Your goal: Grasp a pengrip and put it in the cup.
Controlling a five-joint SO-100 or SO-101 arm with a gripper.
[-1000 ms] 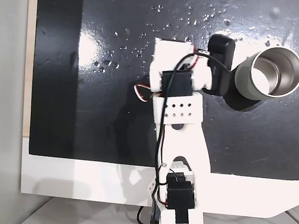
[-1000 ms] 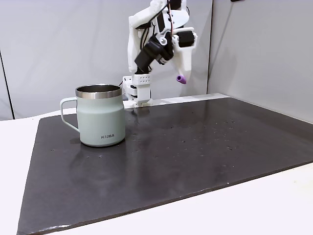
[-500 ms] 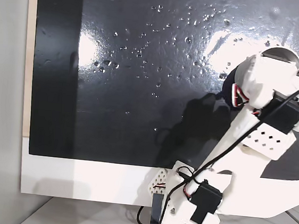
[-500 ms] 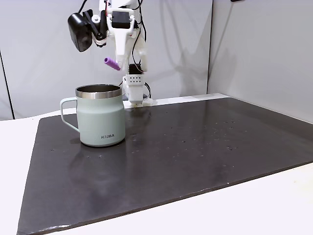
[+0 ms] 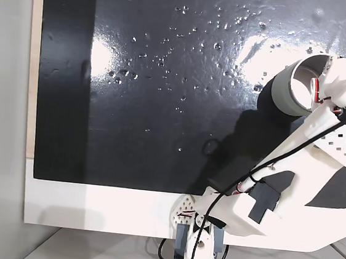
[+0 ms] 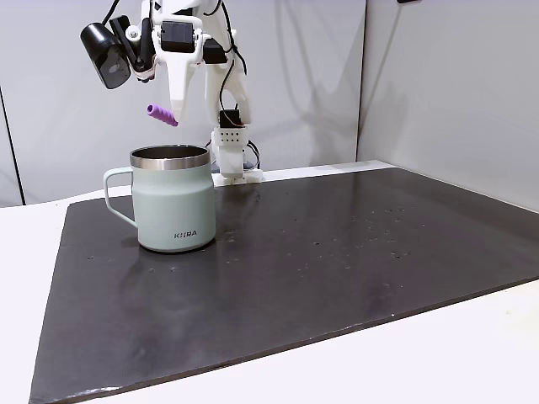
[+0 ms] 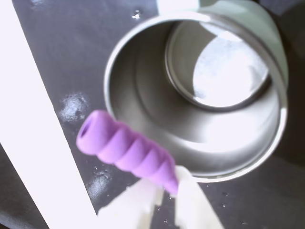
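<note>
- From my side fixed view, the white two-finger gripper [image 6: 173, 108] hangs above the grey-green mug with the shiny steel rim [image 6: 173, 202], pinching one end of the small light-purple ribbed rubber pengrip [image 6: 162, 114]
- The pengrip sticks out sideways to the view's left, tilted slightly, well clear of the rim
- My wrist view shows the white fingertips [image 7: 138, 200] clamped on the pengrip's [image 7: 128, 150] end, its open end over the cup's [image 7: 143, 52] steel rim
- In the top-down fixed view the white arm [image 5: 321, 129] covers part of the cup [image 5: 285, 89], which stands on the black mat [image 5: 166, 73]
</note>
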